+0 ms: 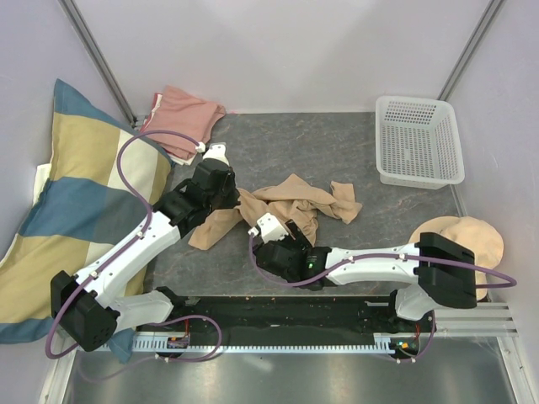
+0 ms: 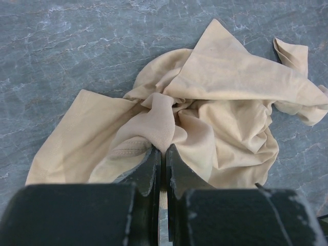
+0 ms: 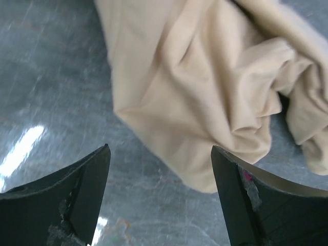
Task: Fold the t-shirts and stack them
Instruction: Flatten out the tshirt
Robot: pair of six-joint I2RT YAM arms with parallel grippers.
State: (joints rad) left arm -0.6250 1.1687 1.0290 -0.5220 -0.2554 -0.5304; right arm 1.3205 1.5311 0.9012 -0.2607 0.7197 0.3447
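A crumpled tan t-shirt (image 1: 290,202) lies in the middle of the grey table. The left gripper (image 2: 163,149) is shut on a raised fold of the tan t-shirt (image 2: 225,87) at its left side, and cloth bunches up just ahead of the closed jaws. At the shirt's near edge, the right gripper (image 3: 160,148) stands open just above the table. A corner of the tan t-shirt (image 3: 205,77) reaches between its fingertips, but nothing is held. A salmon-pink t-shirt (image 1: 181,118) lies folded at the back left. From above, the left gripper (image 1: 238,204) and right gripper (image 1: 290,229) flank the tan shirt.
A white plastic basket (image 1: 418,139) stands at the back right. A round beige domed hat-like thing (image 1: 459,236) sits at the right edge beside the right arm. A big blue, yellow and cream striped pillow (image 1: 76,210) leans along the left wall.
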